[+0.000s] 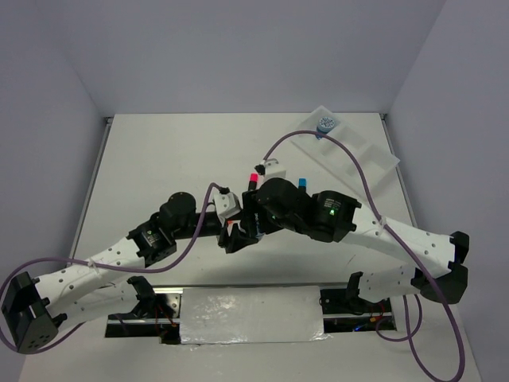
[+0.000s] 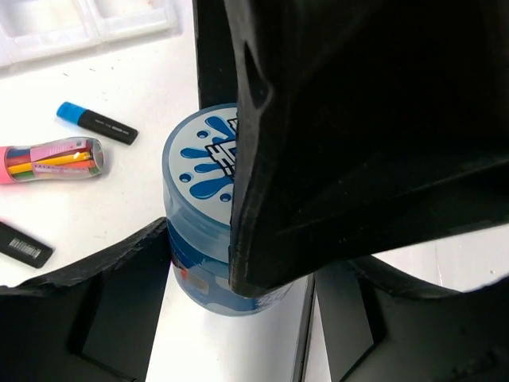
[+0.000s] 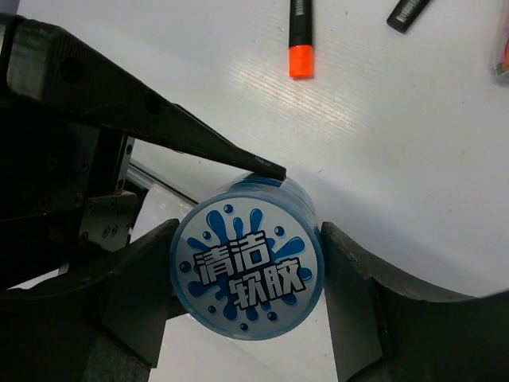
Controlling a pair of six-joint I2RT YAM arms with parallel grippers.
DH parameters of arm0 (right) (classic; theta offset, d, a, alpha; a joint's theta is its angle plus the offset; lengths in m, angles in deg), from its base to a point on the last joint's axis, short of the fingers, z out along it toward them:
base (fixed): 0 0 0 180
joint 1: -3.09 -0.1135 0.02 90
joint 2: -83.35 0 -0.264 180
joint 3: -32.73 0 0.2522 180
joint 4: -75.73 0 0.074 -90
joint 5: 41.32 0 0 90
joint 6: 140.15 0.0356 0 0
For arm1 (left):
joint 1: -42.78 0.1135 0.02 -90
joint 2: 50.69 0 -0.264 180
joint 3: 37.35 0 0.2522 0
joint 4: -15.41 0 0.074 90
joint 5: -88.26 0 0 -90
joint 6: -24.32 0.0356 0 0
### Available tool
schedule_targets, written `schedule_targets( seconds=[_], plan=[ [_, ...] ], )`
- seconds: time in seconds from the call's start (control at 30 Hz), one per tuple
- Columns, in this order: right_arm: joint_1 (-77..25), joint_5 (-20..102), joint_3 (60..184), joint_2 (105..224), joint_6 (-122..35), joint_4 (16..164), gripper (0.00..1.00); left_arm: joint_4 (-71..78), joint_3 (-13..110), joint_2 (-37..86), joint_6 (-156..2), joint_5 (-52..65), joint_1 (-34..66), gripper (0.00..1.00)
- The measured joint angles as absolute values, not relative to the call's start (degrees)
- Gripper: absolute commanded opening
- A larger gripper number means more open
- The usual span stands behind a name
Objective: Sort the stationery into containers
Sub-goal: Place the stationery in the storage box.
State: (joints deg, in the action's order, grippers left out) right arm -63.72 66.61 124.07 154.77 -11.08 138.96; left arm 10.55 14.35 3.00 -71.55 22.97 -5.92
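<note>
The white table (image 1: 175, 159) carries the 2 arms folded in over its middle, where they meet. The white tray (image 1: 370, 155) lies in the far right corner, close to the table's right rim, and 1 blue jar (image 1: 324, 124) stands at its far end. The other blue jar (image 3: 246, 274) is where the arms meet, and it looks like a handover. The left gripper (image 1: 233, 236) is closed on the jar's sides, I think to keep it upright so the arm nearer the tray can take it. The right gripper (image 3: 246, 256) reaches in from above, its 2 jaws partly open and straddling the printed lid. They press it, and the jar is held well above the table. Room is tight here: 2 sets of fingers crowd 1 small jar. Toward the tray the way looks open, but the pink-capped tube (image 2: 52, 159), a blue-capped marker (image 2: 95, 124) and an orange-capped marker (image 3: 301, 36) lie loose just beyond. I would keep the jar lifted while swinging it right.
</note>
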Motion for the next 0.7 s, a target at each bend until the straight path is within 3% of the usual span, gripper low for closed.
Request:
schedule_targets(
  seconds=[0.07,0.1,0.17,0.27,0.3,0.33,0.37,0.4,0.57,0.7],
  plan=[
    [-64.07,67.05,124.07,154.84,-11.21,138.81,0.33,10.42,14.35,3.0,-71.55,23.04,-5.99,0.0],
    [-64.2,67.13,124.07,154.84,-11.38,138.81,0.0,10.4,14.35,3.0,-71.55,22.84,-6.06,0.04],
    [-64.29,67.33,124.07,154.86,-11.54,138.79,0.0,10.36,14.35,3.0,-71.59,22.58,-6.12,0.1],
    [-64.29,67.44,124.07,154.86,-12.02,138.46,0.0,10.25,14.35,2.76,-71.79,21.33,-6.3,0.28],
    [-64.29,67.48,124.05,154.86,-12.37,138.16,0.0,10.14,14.35,2.54,-71.9,20.76,-6.36,0.5],
    [-64.29,67.55,124.0,154.84,-12.61,137.83,0.0,10.07,14.35,2.32,-72.12,20.2,-6.45,0.59],
    [-64.29,67.66,123.81,154.73,-12.89,137.24,0.0,9.94,14.35,2.12,-72.27,19.56,-6.54,0.96],
    [-64.29,67.7,123.5,154.49,-13.18,136.56,0.0,9.83,14.35,1.91,-72.25,18.67,-6.58,0.99],
    [-62.89,69.54,120.94,151.73,-14.03,133.17,0.0,8.63,15.46,1.69,-75.35,12.46,-6.69,0.99],
    [-55.24,70.19,121.03,150.62,-15.32,133.06,0.0,5.09,18.7,1.71,-79.33,3.56,-6.58,0.99]
  ],
)
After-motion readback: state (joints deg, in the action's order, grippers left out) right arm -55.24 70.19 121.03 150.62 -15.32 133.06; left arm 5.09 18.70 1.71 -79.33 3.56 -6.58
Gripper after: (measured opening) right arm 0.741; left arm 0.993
